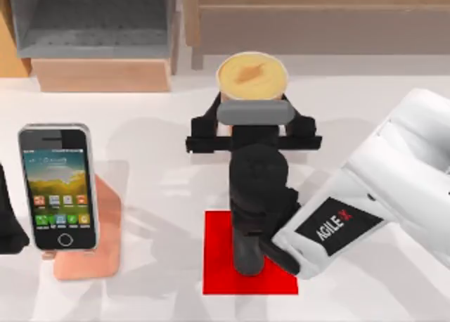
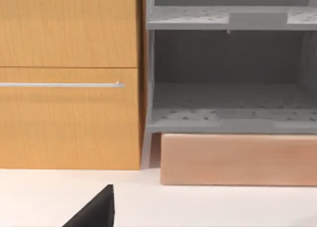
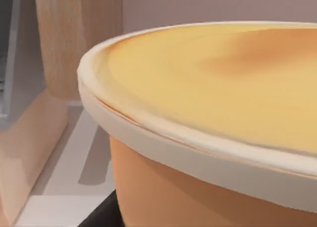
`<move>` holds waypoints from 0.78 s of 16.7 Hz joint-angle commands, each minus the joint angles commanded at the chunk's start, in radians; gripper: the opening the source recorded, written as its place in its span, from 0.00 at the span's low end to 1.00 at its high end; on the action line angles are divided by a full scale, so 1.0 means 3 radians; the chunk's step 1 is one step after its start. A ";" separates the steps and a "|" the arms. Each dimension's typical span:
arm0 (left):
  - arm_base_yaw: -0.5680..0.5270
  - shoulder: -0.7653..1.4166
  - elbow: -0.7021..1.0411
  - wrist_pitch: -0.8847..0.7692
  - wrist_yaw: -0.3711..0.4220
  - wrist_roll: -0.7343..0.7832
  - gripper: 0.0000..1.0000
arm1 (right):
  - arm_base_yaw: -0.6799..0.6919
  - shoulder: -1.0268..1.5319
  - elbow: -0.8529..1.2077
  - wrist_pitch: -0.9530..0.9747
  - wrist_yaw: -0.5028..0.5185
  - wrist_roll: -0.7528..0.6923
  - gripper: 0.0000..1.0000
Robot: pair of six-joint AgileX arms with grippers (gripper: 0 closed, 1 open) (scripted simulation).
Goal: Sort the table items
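— Cup position? Where is the right gripper working?

— It is standing at the table's back middle, beyond the red mat; the fingers are spreading wide either side, grasp uncertain.

— Smartphone?

— Leaning on its stand, left. The left gripper is idling beside it; I cannot tell its fingers.

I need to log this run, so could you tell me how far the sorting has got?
Done, apparently: the smartphone rests on the pinkish stand at the table's left. In hand: the right gripper is at the orange cup, whose yellow top looms close in the right wrist view. Left: the cup is not yet over the red mat. The left gripper sits at the left edge.
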 joint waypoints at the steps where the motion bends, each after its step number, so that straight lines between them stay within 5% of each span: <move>1: 0.0000 0.0000 0.0000 0.0000 0.0000 0.0000 1.00 | 0.0000 0.0000 0.0000 0.0000 0.0000 0.0000 0.10; 3: 0.0000 0.0000 0.0000 0.0000 0.0000 0.0000 1.00 | 0.0000 0.0000 0.0000 0.0000 0.0000 0.0000 0.00; 13: 0.0000 0.0000 0.0000 0.0000 0.0000 0.0000 1.00 | 0.0009 -0.0042 -0.0009 -0.0031 -0.0001 0.0006 0.00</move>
